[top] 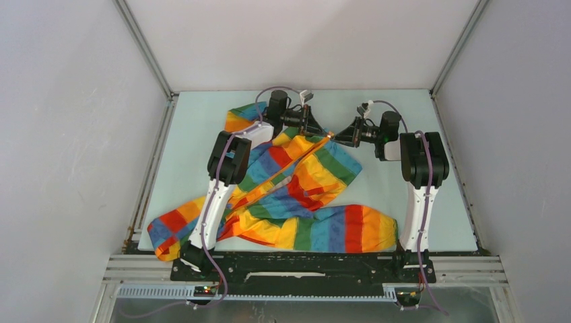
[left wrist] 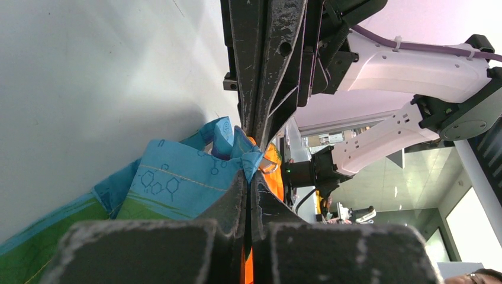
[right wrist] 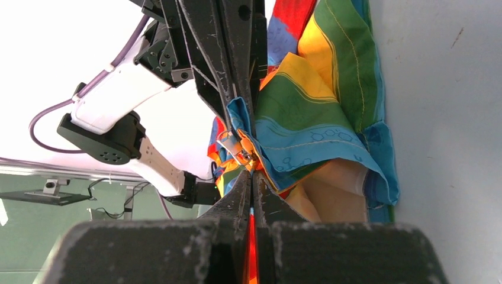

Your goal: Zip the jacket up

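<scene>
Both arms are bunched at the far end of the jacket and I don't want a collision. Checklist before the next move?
1. Left gripper shut on the jacket: ok, pinching blue fabric.
2. Right gripper shut on the jacket: ok, closed at the fabric edge.
3. Metal zipper pull held: cannot tell; it sits between the two grippers' tips.
4. Gap between the grippers: not ok, tips almost meet.
5. Orange zipper strip fully closed: cannot tell from the top view.
6. Fabric free of the left arm: not ok, the jacket lies beneath it.
</scene>
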Robot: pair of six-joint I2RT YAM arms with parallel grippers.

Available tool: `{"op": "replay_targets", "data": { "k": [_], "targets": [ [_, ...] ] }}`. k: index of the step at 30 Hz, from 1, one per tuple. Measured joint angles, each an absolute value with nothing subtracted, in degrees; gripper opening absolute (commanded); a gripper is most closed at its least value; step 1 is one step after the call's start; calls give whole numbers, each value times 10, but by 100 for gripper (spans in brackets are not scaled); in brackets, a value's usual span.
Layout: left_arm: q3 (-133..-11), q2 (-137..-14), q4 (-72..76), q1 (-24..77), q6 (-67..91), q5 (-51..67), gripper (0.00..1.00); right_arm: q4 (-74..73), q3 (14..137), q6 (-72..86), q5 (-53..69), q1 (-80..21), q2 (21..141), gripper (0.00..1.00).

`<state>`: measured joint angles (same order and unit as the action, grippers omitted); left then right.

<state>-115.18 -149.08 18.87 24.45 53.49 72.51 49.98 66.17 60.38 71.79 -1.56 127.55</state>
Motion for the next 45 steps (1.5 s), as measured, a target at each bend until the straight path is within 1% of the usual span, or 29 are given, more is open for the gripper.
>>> {"op": "replay_targets", "data": {
  "k": [9, 14, 16, 17, 20, 24, 26, 29, 32, 34, 38, 40, 45],
  "targets": [
    [-1152, -1491, 194, 245, 536, 729, 0, 520, 662, 613, 729, -14, 1275, 0],
    [-1142, -1491, 253, 245, 579, 744, 0, 488, 670, 571, 733, -14, 1275, 0],
    [-1132, -1491, 322, 247, 639, 756, 0, 474, 674, 549, 735, -14, 1274, 0],
    [-1132, -1491, 331, 248, 647, 758, 0, 469, 674, 539, 735, -14, 1273, 0],
    [-1139, -1505, 469, 251, 771, 778, 0, 461, 675, 519, 736, -14, 1271, 0],
    [-1220, -1568, 629, 258, 936, 801, 0, 460, 675, 508, 738, -15, 1266, 0],
    [-1245, -1590, 671, 259, 991, 804, 0, 459, 675, 505, 737, -15, 1263, 0],
    [-1246, -1598, 691, 259, 1025, 807, 0, 435, 661, 484, 714, -20, 1248, 0],
    [-1232, -1588, 661, 257, 987, 798, 0, 365, 634, 432, 668, -33, 1211, 0],
    [-1199, -1563, 582, 254, 906, 788, 0, 319, 626, 401, 632, -42, 1185, 0],
    [-1181, -1508, 269, 246, 635, 741, 0, 325, 597, 390, 595, -50, 1148, 0],
    [-1182, -1490, 171, 242, 549, 730, 0, 340, 570, 392, 588, -49, 1139, 0],
    [-1181, -1477, 121, 235, 489, 722, 0, 344, 527, 401, 587, -45, 1133, 0]
  ]
}}
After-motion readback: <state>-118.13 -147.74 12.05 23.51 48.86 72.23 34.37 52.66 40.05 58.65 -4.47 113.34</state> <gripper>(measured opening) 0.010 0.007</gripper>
